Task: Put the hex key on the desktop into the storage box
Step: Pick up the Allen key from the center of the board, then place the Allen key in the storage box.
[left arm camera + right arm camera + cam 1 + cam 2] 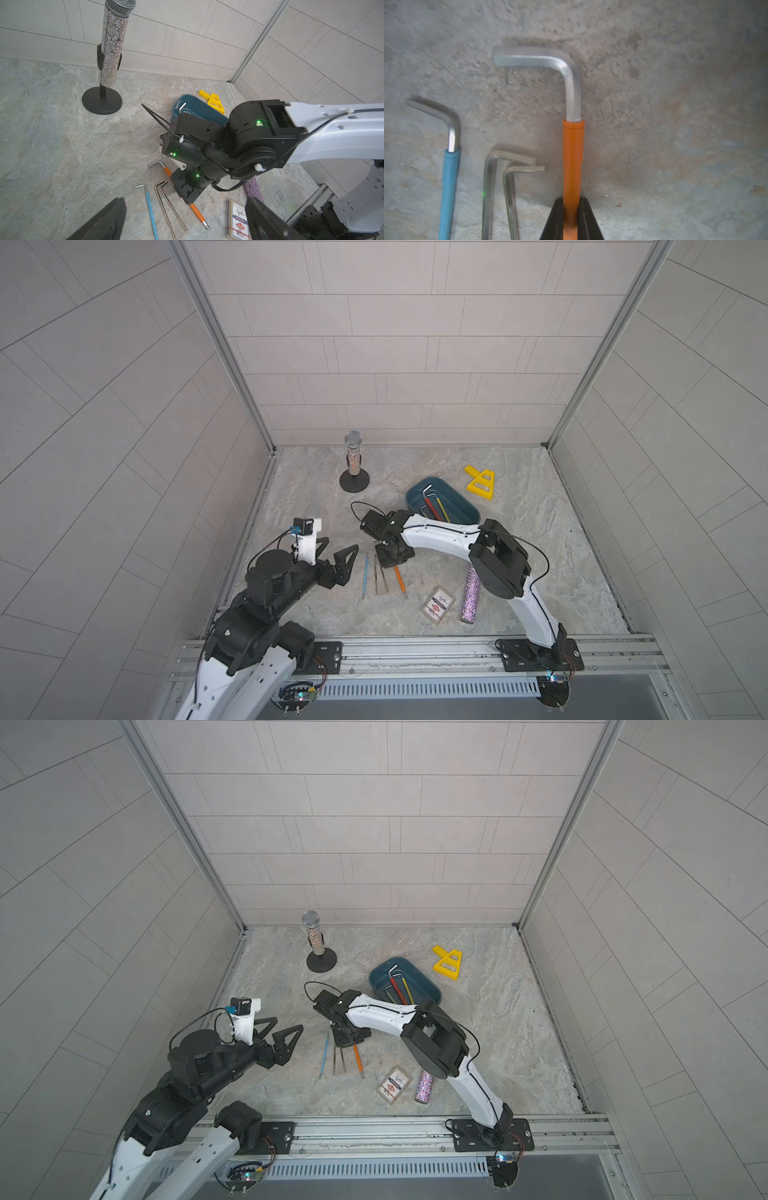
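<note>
Right arm [436,532] bends down, jaws clamped; left arm [276,577] hovers, jaws spread wide.

A blue-sleeved hex key [449,187], two bare hex keys [488,197] and an orange-sleeved hex key [572,162] lie parallel near the front edge of the desktop [540,551]. The teal storage box [454,498], mid-desktop, holds more keys [432,509].

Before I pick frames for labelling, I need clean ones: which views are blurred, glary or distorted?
Right wrist view: soft, the blue hex key smeared at its bend, a glint on the orange hex key, the right claw out of focus. Left wrist view: sharp. Both top views: even light, wall tile lines bowed by the lens.
</note>
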You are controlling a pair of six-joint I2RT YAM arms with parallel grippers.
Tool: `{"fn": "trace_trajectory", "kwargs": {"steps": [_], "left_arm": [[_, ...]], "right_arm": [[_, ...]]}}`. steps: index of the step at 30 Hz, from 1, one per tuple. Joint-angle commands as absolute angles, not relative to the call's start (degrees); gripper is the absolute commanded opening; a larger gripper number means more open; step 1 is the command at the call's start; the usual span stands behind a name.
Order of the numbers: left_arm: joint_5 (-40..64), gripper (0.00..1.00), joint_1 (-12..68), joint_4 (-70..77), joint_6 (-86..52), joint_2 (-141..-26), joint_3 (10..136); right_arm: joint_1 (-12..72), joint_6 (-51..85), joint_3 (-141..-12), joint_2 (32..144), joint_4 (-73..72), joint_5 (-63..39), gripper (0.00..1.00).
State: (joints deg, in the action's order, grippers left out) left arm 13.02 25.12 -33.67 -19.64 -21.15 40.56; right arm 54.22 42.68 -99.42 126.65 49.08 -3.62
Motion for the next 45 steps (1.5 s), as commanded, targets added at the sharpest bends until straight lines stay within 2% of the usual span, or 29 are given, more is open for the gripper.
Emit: {"fn": "trace_trajectory", "kwargs": {"steps": [1,16,22,27,36,45], "left_arm": [[13.16,0.97,24.59,-32.15,-19.56,-20.81,40.07],[13.49,0.97,24.55,-32.08,-19.52,-21.37,40.06],[13.5,0.97,24.54,-32.08,-19.51,-21.4,40.08],[13.47,0.97,24.52,-32.07,-19.51,-21.45,40.08],[13.44,0.97,24.59,-32.1,-19.51,-21.54,40.07],[13.28,0.97,24.57,-32.16,-19.51,-21.58,40.07]], "right_arm": [[54.6,42.89,-99.04,126.08,50.19,-2.49,0.0],[51.97,35.38,-103.22,114.33,56.49,5.79,0.0],[46.36,29.37,-105.35,110.11,58.76,8.32,0.0],[38.57,25.75,-106.09,108.38,59.15,6.59,0.0],[28.48,21.88,-108.91,112.98,58.32,2.85,0.0],[25.09,21.72,-110.67,119.91,58.35,-2.5,0.0]]}}
